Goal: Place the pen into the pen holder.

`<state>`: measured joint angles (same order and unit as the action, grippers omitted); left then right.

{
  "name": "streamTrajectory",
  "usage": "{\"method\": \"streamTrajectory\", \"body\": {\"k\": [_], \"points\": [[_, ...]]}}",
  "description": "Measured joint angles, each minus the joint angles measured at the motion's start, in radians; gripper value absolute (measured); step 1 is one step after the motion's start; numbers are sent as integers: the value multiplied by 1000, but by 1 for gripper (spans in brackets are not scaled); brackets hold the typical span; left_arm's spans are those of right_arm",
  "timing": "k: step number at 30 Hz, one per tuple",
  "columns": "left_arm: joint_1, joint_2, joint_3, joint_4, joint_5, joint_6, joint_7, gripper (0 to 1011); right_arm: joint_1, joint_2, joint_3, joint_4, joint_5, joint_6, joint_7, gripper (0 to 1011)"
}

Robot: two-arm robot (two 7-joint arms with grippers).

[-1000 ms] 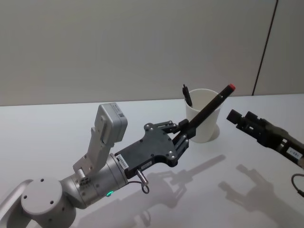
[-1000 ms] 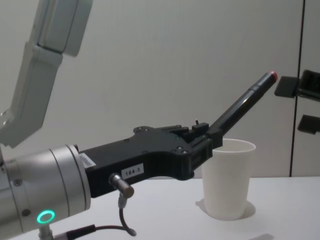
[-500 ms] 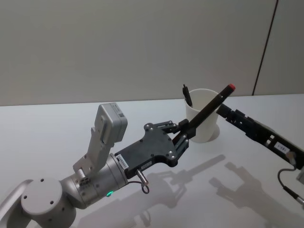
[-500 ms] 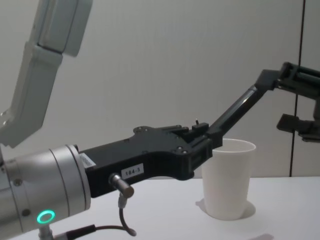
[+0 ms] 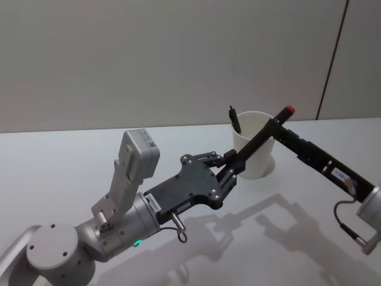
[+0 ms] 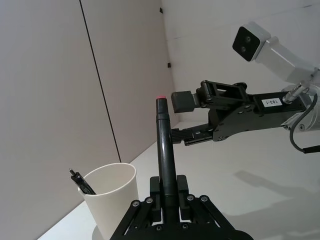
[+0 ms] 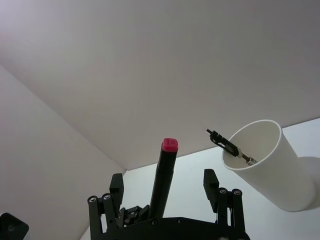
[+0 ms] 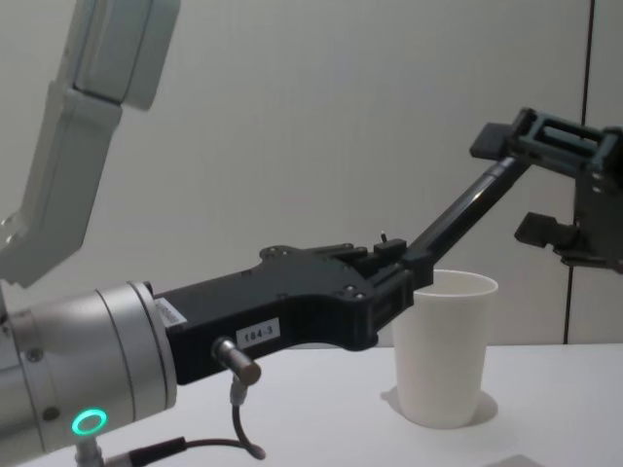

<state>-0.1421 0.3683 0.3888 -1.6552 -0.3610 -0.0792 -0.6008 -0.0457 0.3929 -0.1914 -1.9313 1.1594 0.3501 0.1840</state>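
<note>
beside the white paper cup (image 5: 265, 159), left gripper (image 5: 234, 167) clamps the black red-tipped pen (image 5: 262, 137), right gripper (image 7: 164, 179) gapes around it; not yet in

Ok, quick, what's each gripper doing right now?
Left gripper: shut on the pen, gripping its lower part.
Right gripper: open, a finger on either side of the pen's upper end.

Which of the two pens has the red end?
The pen in the left gripper, slanting up toward the open right gripper; the spare pen in the pen holder shows no red.
</note>
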Motion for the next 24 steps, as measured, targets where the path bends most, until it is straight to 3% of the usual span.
{"method": "streamTrajectory", "body": {"k": [13,24], "points": [[0,0,0,0,0,0,0,189,25,-35,-28,0,10,-7,-76,1001],[0,0,0,0,0,0,0,188,26,-39,-43,-9,25,-6,-108,1001]]}}
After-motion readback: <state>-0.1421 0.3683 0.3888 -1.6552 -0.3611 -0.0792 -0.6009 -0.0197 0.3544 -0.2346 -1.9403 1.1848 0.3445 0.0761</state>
